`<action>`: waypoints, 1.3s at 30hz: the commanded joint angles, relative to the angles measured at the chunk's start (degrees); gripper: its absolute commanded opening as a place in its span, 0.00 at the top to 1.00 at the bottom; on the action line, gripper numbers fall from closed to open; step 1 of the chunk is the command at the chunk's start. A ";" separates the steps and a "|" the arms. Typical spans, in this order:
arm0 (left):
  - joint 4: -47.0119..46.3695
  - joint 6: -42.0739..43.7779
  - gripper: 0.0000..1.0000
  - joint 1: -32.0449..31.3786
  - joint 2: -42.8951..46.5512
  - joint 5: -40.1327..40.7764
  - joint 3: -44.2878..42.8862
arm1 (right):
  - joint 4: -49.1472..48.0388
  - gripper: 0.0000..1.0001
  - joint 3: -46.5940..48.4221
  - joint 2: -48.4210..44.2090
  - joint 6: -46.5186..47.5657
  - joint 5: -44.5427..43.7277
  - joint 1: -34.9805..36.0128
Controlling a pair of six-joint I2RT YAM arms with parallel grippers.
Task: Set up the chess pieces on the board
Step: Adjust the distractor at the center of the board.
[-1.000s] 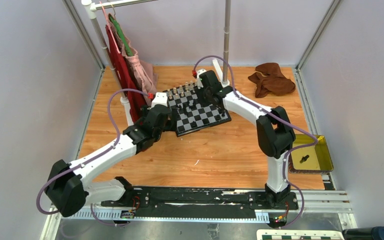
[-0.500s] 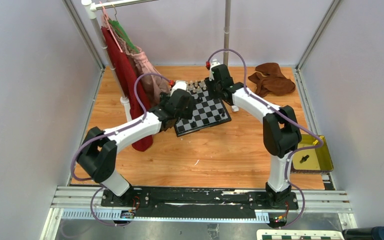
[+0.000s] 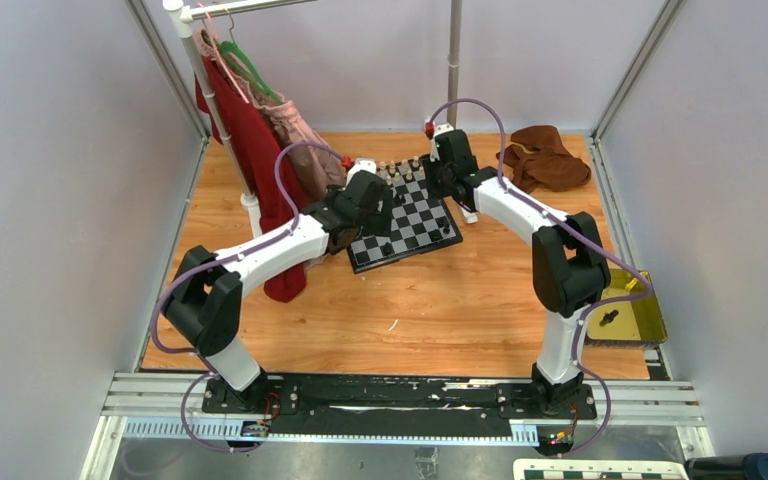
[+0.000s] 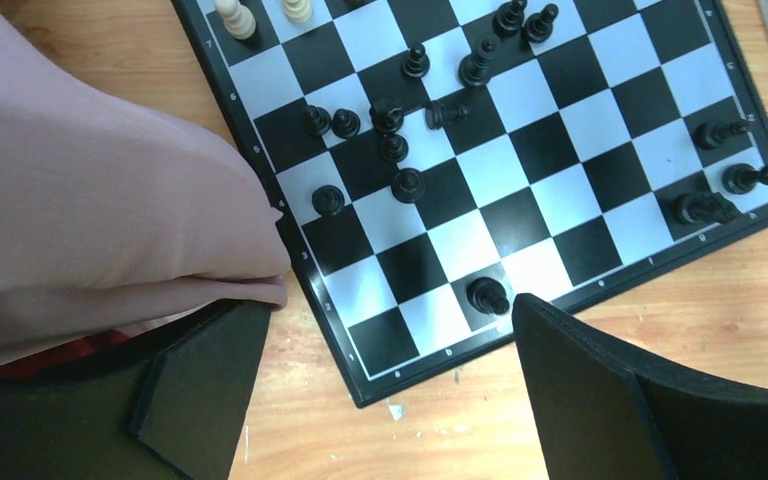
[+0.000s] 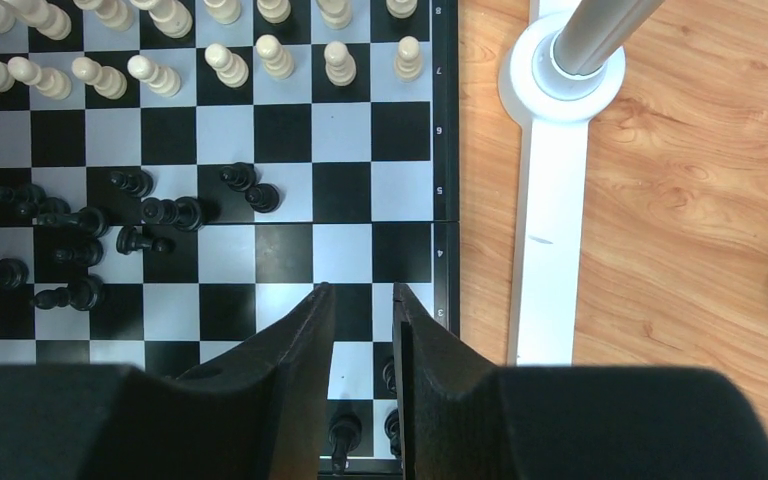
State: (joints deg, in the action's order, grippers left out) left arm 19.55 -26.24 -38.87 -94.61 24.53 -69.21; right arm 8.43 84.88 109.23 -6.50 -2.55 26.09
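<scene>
The board (image 3: 422, 222) lies at the back centre of the table. Cream chess pieces (image 5: 225, 62) stand in two rows along its far edge. Black chess pieces (image 5: 160, 211) are bunched loosely mid-board, some lying down; they also show in the left wrist view (image 4: 392, 150). My left gripper (image 4: 385, 305) is open and empty above the board's near left corner, with one black piece (image 4: 487, 295) by its right finger. My right gripper (image 5: 362, 290) hovers over the board's right side, jaws narrowly apart and holding nothing. More black pieces (image 5: 343, 435) stand under its fingers.
A clothes rack with red and pink garments (image 3: 250, 140) stands at the left; pink cloth (image 4: 90, 200) presses against my left gripper. The rack's white foot (image 5: 560, 150) lies right of the board. There is a brown cloth (image 3: 540, 160) at the back right. A yellow tray (image 3: 650, 318) holds one black piece.
My left arm has swung up and right, and its gripper is now over the board's left part. My right gripper has drawn back toward the board's far right corner. The hanging garments shifted.
</scene>
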 commanded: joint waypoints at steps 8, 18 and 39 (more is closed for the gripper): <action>6.89 -5.54 0.04 -2.52 18.94 7.55 9.84 | -1.20 0.68 -2.07 -1.18 -1.42 1.46 -0.34; 8.67 -4.13 0.06 -4.21 27.35 7.11 13.17 | -0.73 0.69 -2.38 -2.13 -1.37 -0.06 0.06; 0.67 4.36 0.05 -5.67 12.23 0.02 3.68 | -2.33 0.69 0.04 -0.75 -1.92 -4.80 -1.43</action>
State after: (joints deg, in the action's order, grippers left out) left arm 23.33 -23.88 -45.04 -79.55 25.61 -63.90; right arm 7.11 83.29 108.68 -7.60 -4.93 25.82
